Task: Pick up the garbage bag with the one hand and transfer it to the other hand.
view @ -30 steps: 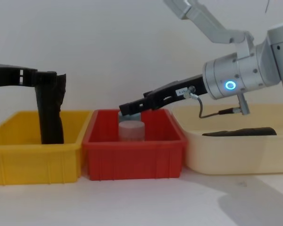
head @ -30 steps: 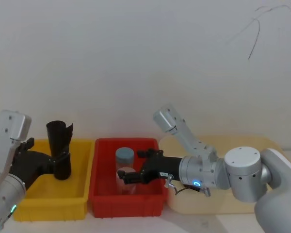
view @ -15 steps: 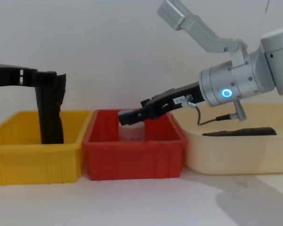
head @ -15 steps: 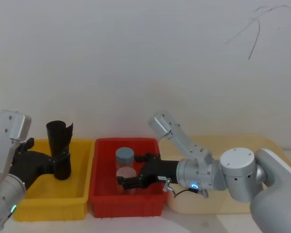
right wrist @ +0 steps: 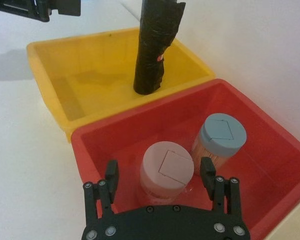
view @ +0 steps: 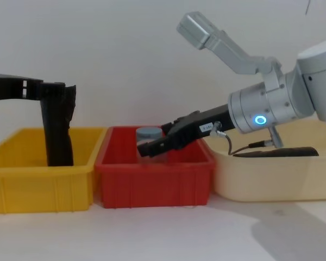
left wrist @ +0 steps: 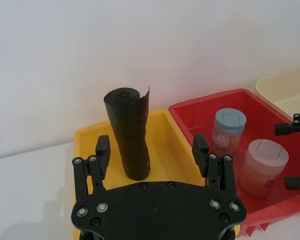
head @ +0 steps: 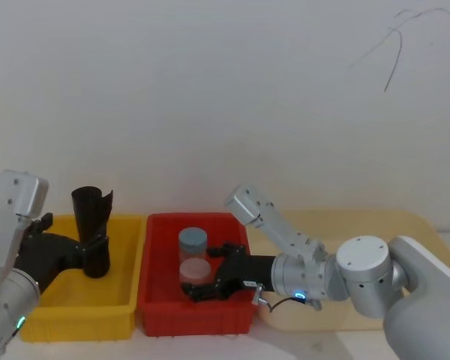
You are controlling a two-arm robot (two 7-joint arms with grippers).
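Pickup and handover awaited you: the garbage bag (left wrist: 129,134) stood in the yellow bin (head: 75,319) by the wide-open left gripper (left wrist: 151,145); right gripper (right wrist: 159,167) gaped in the red bin (head: 195,320).

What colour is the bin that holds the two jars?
The bin is red; the right wrist view shows it best.

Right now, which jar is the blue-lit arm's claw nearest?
The pink-lidded jar, just ahead of the open right gripper; the blue-lidded jar stands farther off.
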